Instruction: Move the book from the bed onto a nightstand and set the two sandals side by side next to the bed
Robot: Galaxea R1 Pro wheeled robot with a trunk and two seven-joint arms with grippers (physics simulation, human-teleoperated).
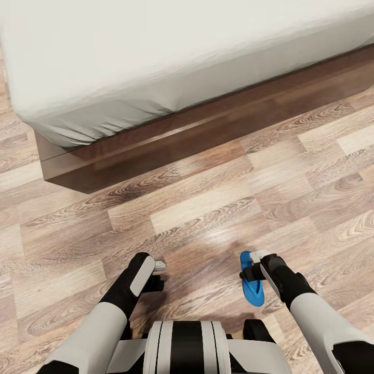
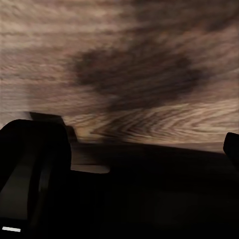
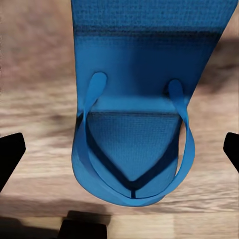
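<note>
bed (image 1: 156,62): off-white mattress on dark wood frame, seen well ahead of both tools | floor (image 1: 208,208): wood-grain planks | sandal (image 1: 253,285): thin blue flip-flop, long axis toward the bed, not gripped by right tool (image 1: 249,270), whose fingers are open | left tool (image 1: 158,272): empty, state unclear

The bed (image 1: 156,62) lies at the far side, its corner toward the left, on the floor (image 1: 218,202). Near the robot, a sandal (image 1: 253,284) sits at the right gripper (image 1: 250,266), well apart from the bed; the left gripper (image 1: 159,270) is to its left.
</note>
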